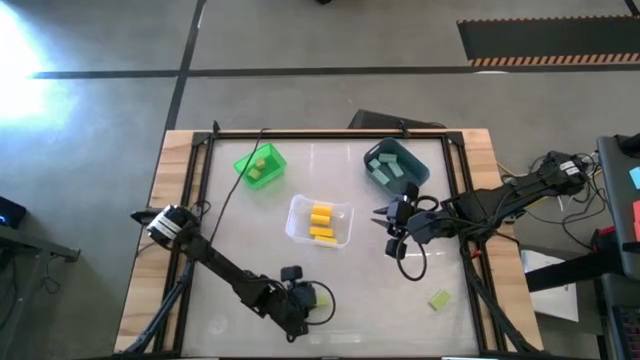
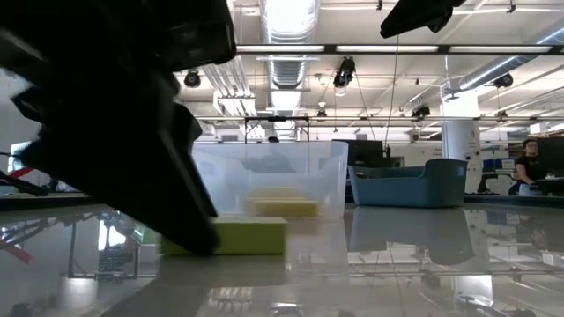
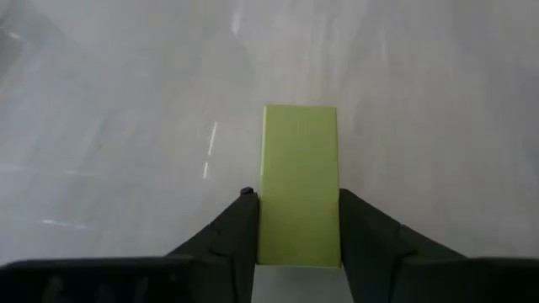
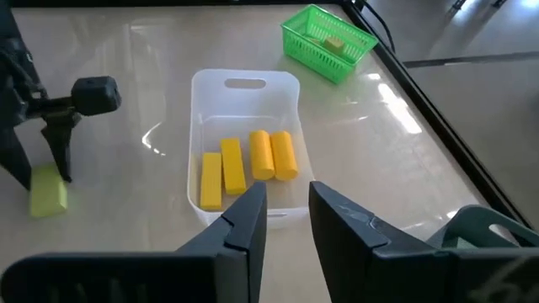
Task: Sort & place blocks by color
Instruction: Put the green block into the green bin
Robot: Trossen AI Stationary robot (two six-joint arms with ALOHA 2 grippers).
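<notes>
The left gripper (image 2: pixel 189 231) hides one end of a light green block (image 2: pixel 242 236).

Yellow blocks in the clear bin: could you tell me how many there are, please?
4, lying side by side in the clear bin: and. None seems hidden beneath them.

The table (image 1: pixel 250 240) has a glossy, mirror-smooth top inside a bare wood border. At its middle sits a clear plastic bin (image 4: pixel 244 93); at 11 o'clock from it is a green plastic mesh basket (image 4: pixel 313 52), and at 2 o'clock a matt blue-grey bin (image 2: pixel 410 189). The green block (image 3: pixel 299 181) looks smooth and matt, and the left gripper (image 3: pixel 296 244) fingers are matt black.
</notes>
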